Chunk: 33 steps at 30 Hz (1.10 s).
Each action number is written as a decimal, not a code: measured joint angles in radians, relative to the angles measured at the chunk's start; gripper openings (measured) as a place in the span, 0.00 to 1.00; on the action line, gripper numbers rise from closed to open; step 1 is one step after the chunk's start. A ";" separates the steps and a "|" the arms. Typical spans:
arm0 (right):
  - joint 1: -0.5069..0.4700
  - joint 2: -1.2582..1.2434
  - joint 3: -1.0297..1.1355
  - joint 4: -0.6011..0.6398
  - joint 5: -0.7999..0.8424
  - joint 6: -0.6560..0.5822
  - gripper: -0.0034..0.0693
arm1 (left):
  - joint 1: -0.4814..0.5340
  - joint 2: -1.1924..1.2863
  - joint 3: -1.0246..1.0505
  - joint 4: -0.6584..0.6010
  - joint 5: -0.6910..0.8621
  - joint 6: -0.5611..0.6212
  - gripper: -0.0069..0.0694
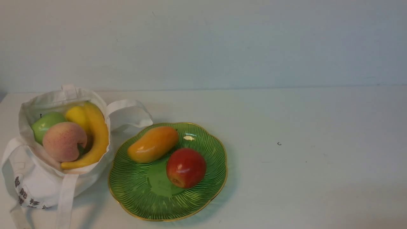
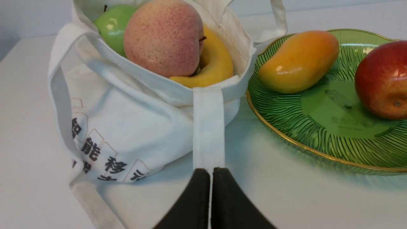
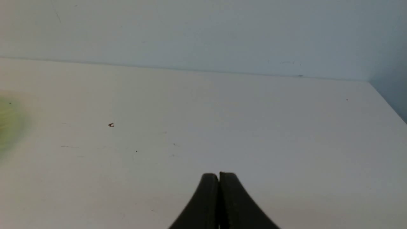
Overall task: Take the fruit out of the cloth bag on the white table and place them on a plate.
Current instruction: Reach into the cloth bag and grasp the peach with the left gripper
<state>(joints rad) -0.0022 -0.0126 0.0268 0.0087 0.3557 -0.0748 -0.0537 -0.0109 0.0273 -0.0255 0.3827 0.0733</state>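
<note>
Your left gripper's dark, tapered fingers (image 2: 198, 194) are sitting closed, tips together with nothing between them, and your right gripper (image 3: 218, 175) is showing the same kind of dark, pointed fingers, also closed on nothing.

The fruit you're after is mostly sitting in the soft white cloth bag (image 1: 47, 184), over on the left of the smooth white table (image 1: 286, 184). You're looking at a matte pinkish peach (image 1: 63, 141) with a yellowish blush, a cleft and a small dark stem, and it's resting on top of the pile. A glossy green apple (image 1: 47, 124) with a thin dark stem is peeking out behind it, a bright yellow rounded fruit, looks like a lemon (image 1: 77, 116), is sitting farther back, and a long, curved yellow banana (image 1: 100, 136) is hugging the bag's right side.

The bag's mouth is gaping open, its wide straps are flopping outward, and dark printed characters are showing low on the front.

Just right of the bag, your translucent green glass plate (image 1: 162, 206) is showing off fine ribs and a scalloped gold rim. It's already holding a shiny orange-yellow mango (image 1: 152, 144) and a glossy deep-red apple-like fruit (image 1: 186, 167), which is lying on its side.
</note>
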 joint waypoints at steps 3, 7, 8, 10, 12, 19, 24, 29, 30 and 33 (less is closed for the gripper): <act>0.000 0.000 0.000 0.000 0.000 0.000 0.03 | 0.000 0.000 0.000 0.000 0.000 0.000 0.08; 0.000 0.000 0.000 0.000 0.000 0.000 0.03 | 0.000 0.000 0.000 0.000 0.000 0.000 0.08; 0.000 0.000 0.000 0.000 0.000 0.000 0.03 | 0.000 0.000 0.000 0.000 0.000 0.000 0.08; 0.000 0.000 0.000 0.000 0.000 0.000 0.03 | 0.000 0.000 0.000 0.000 0.000 0.000 0.08; 0.000 0.000 0.000 0.000 0.000 0.000 0.03 | 0.000 0.000 0.000 0.000 0.000 0.000 0.08; 0.000 0.000 0.000 0.000 0.000 0.000 0.03 | 0.000 0.000 0.000 -0.197 0.001 -0.121 0.08; 0.000 0.000 0.000 0.000 0.000 0.000 0.03 | 0.000 0.000 0.001 -0.675 -0.004 -0.387 0.08; 0.000 0.000 0.000 0.000 0.000 0.000 0.03 | 0.000 0.000 0.001 -0.920 -0.074 -0.416 0.08; 0.000 0.000 0.000 0.000 0.000 0.000 0.03 | 0.000 0.000 0.001 -0.936 -0.094 -0.402 0.08; 0.000 0.000 0.000 0.000 0.000 0.000 0.03 | 0.000 0.000 0.001 -0.961 -0.139 -0.351 0.08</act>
<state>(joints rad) -0.0022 -0.0126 0.0268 0.0087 0.3557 -0.0748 -0.0537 -0.0109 0.0283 -0.9869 0.2436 -0.2780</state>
